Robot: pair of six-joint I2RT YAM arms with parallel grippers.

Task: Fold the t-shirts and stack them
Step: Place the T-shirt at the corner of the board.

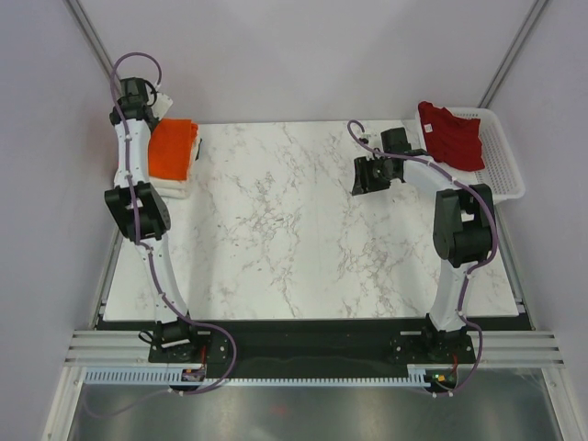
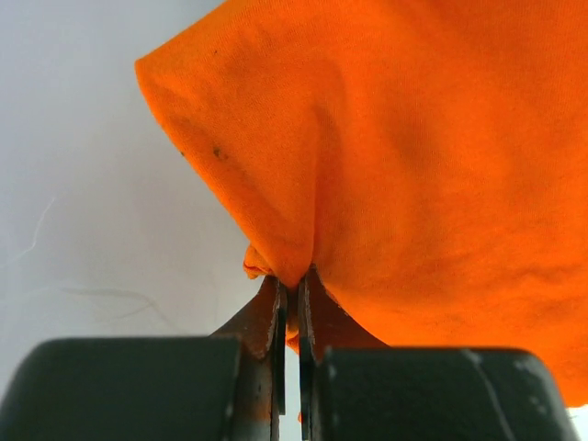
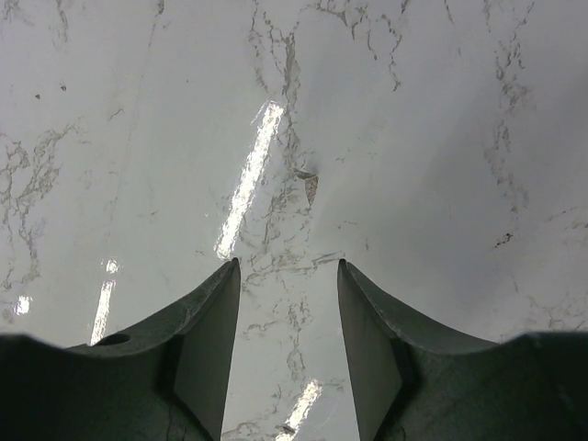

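Observation:
The bright orange t-shirt (image 1: 173, 147) lies folded at the table's far left corner, on a cream-white t-shirt (image 1: 173, 190) whose edge shows beneath it. My left gripper (image 1: 158, 118) is at the orange shirt's far edge. In the left wrist view it (image 2: 294, 280) is shut on a pinched fold of the orange cloth (image 2: 423, 165). The dark red t-shirt (image 1: 450, 134) lies crumpled in the white mesh basket (image 1: 503, 156) at the far right. My right gripper (image 1: 361, 176) hovers over the marble table, left of the basket, open and empty (image 3: 287, 265).
The marble tabletop (image 1: 294, 230) spans the middle. The basket hangs over the table's right edge. Grey walls stand behind and at both sides. The arm bases sit on the black rail at the near edge.

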